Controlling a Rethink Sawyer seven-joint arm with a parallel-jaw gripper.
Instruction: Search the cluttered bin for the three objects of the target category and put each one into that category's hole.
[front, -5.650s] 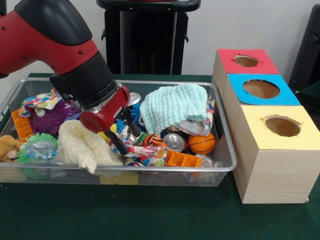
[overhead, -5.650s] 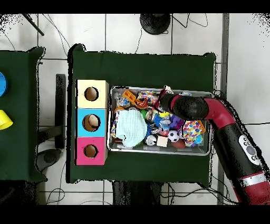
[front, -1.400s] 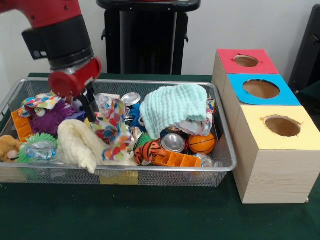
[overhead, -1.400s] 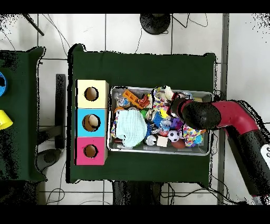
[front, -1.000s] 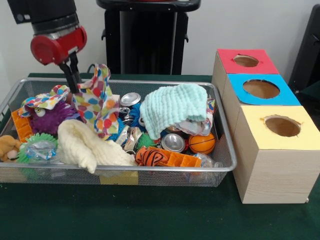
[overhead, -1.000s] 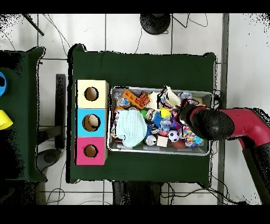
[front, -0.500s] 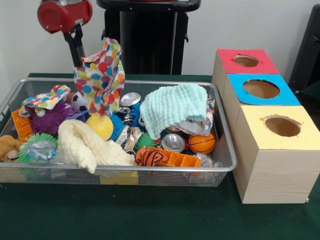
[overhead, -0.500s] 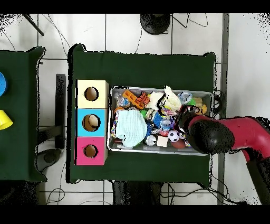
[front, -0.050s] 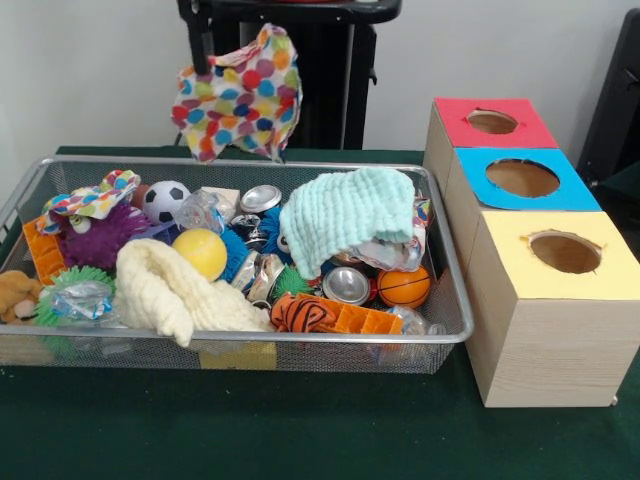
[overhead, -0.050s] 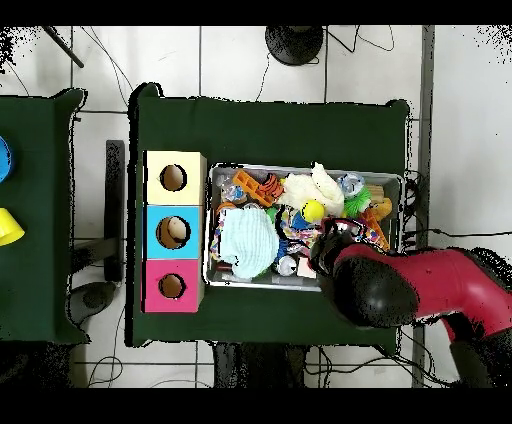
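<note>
— Red, blue, orange and green dots cover a white cloth. What is it doing up there?

— The spotty cloth (front, -0.050s: 240, 95) hangs in the air above the back edge of the wire bin (front, -0.050s: 300, 338). It touches nothing below it. The jaws are closed on its top left corner, and only a dark bit of them shows at the top of the front view.

— What is in the bin?

— Lots of things, all mixed up! A mint green cloth (front, -0.050s: 350, 215) lies heaped near the right end. A cream cloth (front, -0.050s: 170, 290) lies along the front edge. A yellow ball (front, -0.050s: 200, 252) sits just beside the cream cloth. A black and white ball (front, -0.050s: 165, 200) is behind that one. A little orange basketball (front, -0.050s: 404, 287) lies by the right end, next to a shiny can (front, -0.050s: 347, 285). A purple fuzzy toy (front, -0.050s: 100, 235) is at the left end, with a second spotty cloth (front, -0.050s: 90, 200) on top of it.

— And the boxes?

— Three wooden boxes stand in a row along the right edge of the green counter (front, -0.050s: 300, 430), close beside the bin. The red box (front, -0.050s: 450, 125) is at the back, the blue box (front, -0.050s: 478, 182) is in the middle and the yellow box (front, -0.050s: 505, 262) is at the front. Each has one round hole on top.

— Where is the arm?

— From above, the red and black arm (overhead, -0.050s: 400, 290) covers the bin's corner.
</note>
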